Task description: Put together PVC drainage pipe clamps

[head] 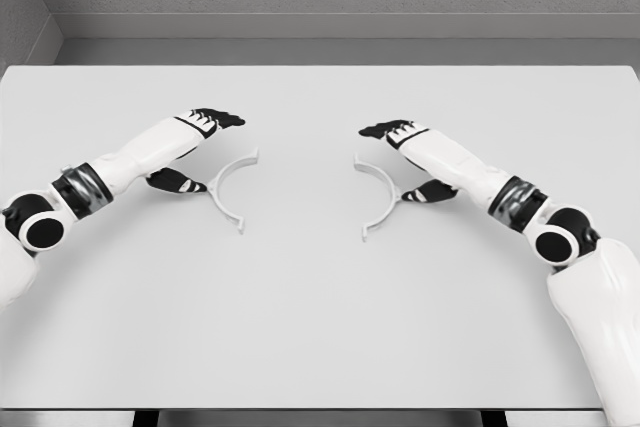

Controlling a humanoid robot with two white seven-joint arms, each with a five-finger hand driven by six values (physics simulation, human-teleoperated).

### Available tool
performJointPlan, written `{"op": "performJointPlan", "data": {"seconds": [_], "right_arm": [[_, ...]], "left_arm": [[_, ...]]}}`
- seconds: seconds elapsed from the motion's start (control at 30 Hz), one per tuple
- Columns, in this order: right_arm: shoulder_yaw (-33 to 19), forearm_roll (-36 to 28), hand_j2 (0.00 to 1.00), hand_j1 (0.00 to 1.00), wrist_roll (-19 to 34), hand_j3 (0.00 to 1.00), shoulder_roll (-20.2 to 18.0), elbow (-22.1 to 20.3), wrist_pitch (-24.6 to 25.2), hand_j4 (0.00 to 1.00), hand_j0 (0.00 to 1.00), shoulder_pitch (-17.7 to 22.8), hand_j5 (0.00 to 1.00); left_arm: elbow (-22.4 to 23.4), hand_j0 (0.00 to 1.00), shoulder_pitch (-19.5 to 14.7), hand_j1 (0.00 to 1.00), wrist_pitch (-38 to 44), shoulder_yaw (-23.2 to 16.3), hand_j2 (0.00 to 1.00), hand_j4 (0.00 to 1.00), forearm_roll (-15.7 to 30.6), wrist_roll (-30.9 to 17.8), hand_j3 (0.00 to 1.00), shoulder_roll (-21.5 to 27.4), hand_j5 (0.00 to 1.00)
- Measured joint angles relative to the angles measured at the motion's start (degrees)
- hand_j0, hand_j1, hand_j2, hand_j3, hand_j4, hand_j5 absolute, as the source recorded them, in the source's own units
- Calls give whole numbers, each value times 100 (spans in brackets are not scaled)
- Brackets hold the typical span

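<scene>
Two white half-ring pipe clamp halves lie flat on the table. The left clamp half curves with its opening toward the right, and the right clamp half opens toward the left, a wide gap between them. My left hand hovers just left of the left half, fingers spread above and thumb below, holding nothing. My right hand mirrors it beside the right half, its thumb close to the clamp's outer curve, fingers spread and holding nothing.
The white table spans the view, with a grey wall behind it and its front edge near the bottom of the picture.
</scene>
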Motion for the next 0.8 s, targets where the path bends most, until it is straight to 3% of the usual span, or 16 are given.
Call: {"op": "performJointPlan", "data": {"seconds": [0.8], "right_arm": [[210, 89, 100, 100, 4, 100, 239, 120, 0, 100, 100, -193, 100]], "left_arm": [[-43, 100, 44, 100, 0, -2, 100, 100, -124, 0, 100, -330, 100]]}}
